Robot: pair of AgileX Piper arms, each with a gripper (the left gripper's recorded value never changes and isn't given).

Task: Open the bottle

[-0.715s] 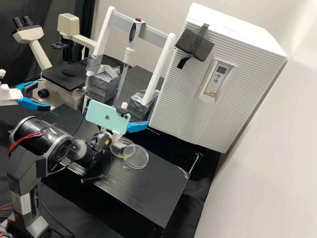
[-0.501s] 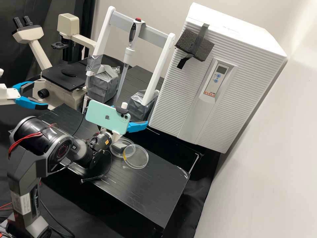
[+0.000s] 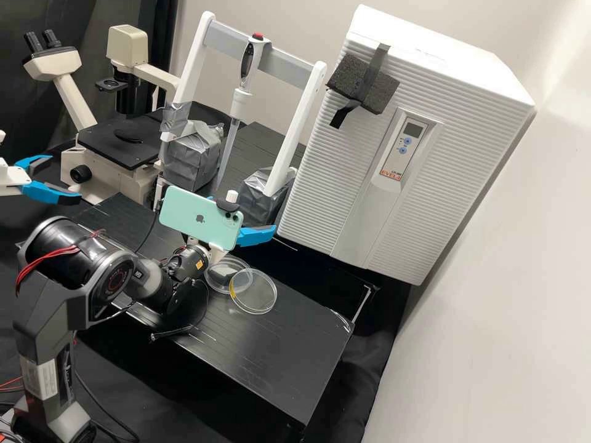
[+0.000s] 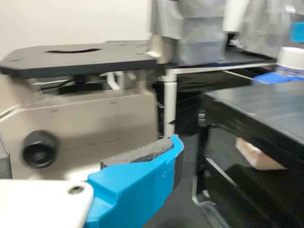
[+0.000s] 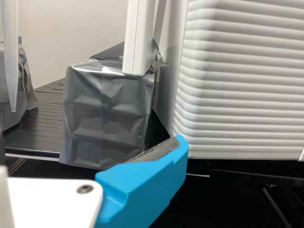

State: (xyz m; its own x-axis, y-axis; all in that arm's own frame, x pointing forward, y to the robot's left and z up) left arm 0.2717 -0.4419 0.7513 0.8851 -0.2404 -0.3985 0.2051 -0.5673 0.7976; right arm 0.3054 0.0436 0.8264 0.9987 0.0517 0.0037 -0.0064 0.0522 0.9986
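Note:
The bottle is hidden behind the mint phone (image 3: 200, 216) mounted on my right arm. In the left wrist view the capped bottle (image 4: 290, 58) stands at the bench's far side with a blue finger beside it. My right gripper (image 3: 245, 220) is at the bottle and open; one blue finger (image 3: 256, 235) shows, also as a finger (image 5: 147, 178) in its own view. I cannot tell whether it touches the bottle. Out by the microscope, my left gripper (image 3: 61, 178) is open with nothing in it, its finger (image 4: 142, 173) seen close.
A microscope (image 3: 104, 147) stands at the back left. A white stand with a hanging pipette (image 3: 241, 86) rests on two grey taped blocks (image 3: 191, 154). A large white ribbed machine (image 3: 400, 141) fills the right. Two petri dishes (image 3: 249, 289) lie on the black bench (image 3: 277, 351).
My left gripper has drawn back to the left and slightly down, away from the bottle. The right arm and the bottle have stayed put.

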